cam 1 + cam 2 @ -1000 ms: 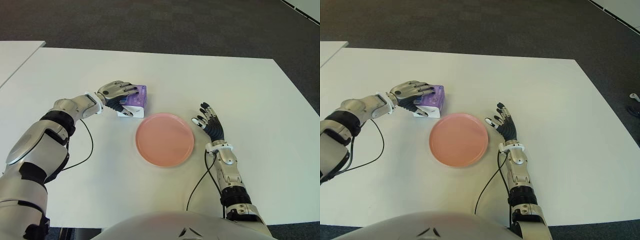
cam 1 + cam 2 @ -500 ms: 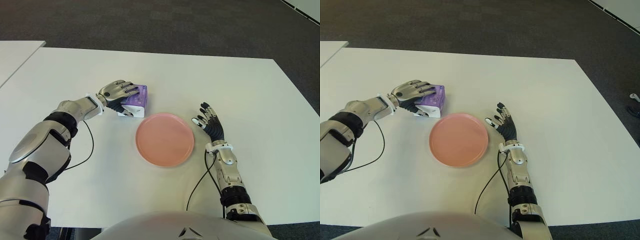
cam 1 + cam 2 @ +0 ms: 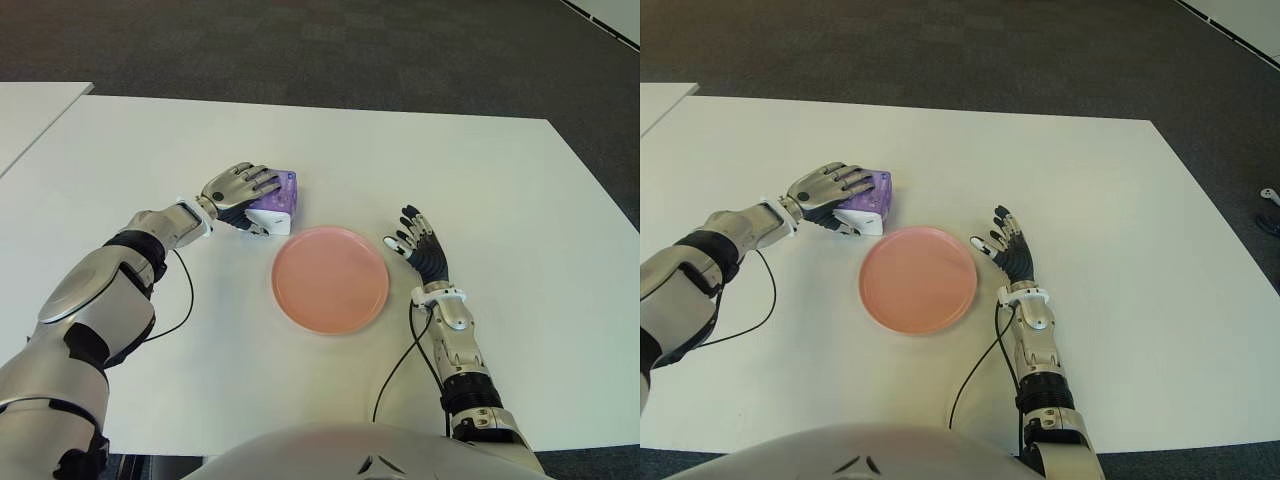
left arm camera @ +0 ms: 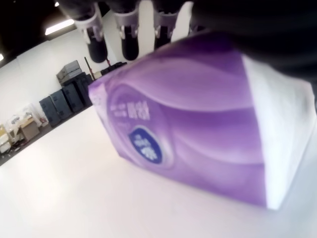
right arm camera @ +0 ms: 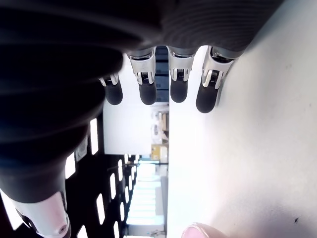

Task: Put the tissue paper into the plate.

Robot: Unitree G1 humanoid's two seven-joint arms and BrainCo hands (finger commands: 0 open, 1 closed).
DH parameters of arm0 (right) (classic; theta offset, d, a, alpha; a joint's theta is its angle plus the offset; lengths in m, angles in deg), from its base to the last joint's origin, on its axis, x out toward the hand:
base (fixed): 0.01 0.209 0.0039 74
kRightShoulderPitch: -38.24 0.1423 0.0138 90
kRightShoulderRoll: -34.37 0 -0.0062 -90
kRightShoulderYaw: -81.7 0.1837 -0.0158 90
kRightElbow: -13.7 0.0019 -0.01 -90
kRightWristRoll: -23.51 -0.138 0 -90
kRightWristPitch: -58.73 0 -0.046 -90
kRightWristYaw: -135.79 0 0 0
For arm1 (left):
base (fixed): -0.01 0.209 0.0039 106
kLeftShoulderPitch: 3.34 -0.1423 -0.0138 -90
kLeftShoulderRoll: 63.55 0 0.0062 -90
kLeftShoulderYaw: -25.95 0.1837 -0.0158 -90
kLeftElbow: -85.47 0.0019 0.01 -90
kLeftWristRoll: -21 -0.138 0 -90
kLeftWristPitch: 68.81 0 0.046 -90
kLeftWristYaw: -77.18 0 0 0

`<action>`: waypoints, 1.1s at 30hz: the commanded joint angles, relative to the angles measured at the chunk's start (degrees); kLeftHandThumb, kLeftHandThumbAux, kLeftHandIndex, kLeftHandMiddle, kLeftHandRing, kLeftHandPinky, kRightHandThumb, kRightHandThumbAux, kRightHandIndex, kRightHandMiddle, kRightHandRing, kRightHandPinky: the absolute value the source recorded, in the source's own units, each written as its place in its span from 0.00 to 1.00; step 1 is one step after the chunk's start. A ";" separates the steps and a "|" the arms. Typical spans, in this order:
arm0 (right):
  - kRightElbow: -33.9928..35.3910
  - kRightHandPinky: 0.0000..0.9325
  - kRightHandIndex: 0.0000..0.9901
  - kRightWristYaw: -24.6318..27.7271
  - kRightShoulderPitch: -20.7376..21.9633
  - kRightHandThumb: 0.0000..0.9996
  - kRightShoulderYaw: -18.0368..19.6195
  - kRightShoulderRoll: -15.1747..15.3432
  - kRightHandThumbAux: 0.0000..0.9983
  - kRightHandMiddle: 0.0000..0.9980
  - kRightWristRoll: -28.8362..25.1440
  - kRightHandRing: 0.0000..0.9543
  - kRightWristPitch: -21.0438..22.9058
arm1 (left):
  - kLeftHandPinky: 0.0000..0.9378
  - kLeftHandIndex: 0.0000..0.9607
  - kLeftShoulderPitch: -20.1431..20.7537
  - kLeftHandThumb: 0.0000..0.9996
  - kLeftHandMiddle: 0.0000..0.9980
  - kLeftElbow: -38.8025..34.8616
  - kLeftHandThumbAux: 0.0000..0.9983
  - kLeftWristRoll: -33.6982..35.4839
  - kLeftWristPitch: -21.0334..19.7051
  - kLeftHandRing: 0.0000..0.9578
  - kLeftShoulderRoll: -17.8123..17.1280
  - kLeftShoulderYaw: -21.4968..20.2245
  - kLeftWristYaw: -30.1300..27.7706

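One white table [image 3: 520, 200] fills the eye views, with dark grey carpet [image 3: 300, 45] beyond its far edge and a second white surface [image 3: 30, 110] at its 9 o'clock. The left hand [image 3: 238, 187] has its fingers spread over the purple tissue paper pack [image 3: 277, 197], which sits on the table at 10 o'clock from the pink plate [image 3: 330, 278], just beside its rim. The right hand [image 3: 420, 245] shows at the plate's 3 o'clock, fingers spread and holding nothing.

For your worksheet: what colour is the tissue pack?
Purple with white ends; tissue pack shows best in the left wrist view.
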 commanded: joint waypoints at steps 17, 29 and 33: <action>-1.50 0.00 0.00 0.84 -4.20 0.00 -1.03 -0.56 0.69 0.00 -0.03 0.00 4.80 | 0.00 0.00 -3.43 0.08 0.00 3.26 0.31 2.94 2.09 0.00 1.88 -0.08 -1.26; 0.60 0.00 0.00 0.12 -5.04 0.00 -1.23 -0.74 0.67 0.00 0.25 0.00 7.15 | 0.00 0.00 -3.60 0.08 0.00 3.12 0.33 4.02 2.64 0.00 1.82 -0.21 -0.99; 1.23 0.00 0.00 -0.68 -5.17 0.00 -1.24 -0.87 0.67 0.00 0.58 0.00 7.95 | 0.00 0.00 -3.55 0.08 0.00 3.15 0.34 4.17 2.80 0.00 1.77 -0.18 -1.08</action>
